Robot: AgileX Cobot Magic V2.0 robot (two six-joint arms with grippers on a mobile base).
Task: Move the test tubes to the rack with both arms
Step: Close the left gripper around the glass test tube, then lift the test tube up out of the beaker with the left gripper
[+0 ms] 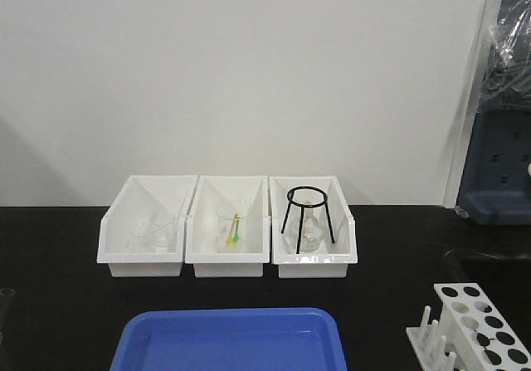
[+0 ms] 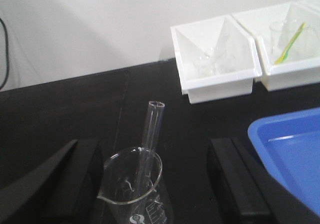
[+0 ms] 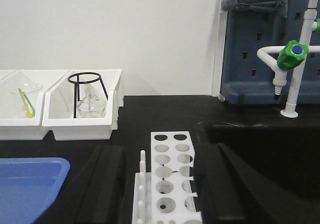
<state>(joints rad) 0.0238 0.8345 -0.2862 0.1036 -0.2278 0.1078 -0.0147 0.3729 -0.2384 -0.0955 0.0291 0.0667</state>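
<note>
Showing white printed marks too blurred to read, the wide clear glass beaker (image 2: 134,196) in the left wrist view holds one slim clear glass test tube (image 2: 153,124), leaning with its rim up between the left gripper's (image 2: 152,146) spread, unclamped black fingers. Only the right wrist view shows the right gripper (image 3: 159,149), fingers apart on either side of the small white plastic rack (image 3: 170,184), and a green-knobbed white tap (image 3: 292,53). Only the front view shows all three white rectangular bins (image 1: 226,261) behind the blue plastic tray (image 1: 232,338).
</note>
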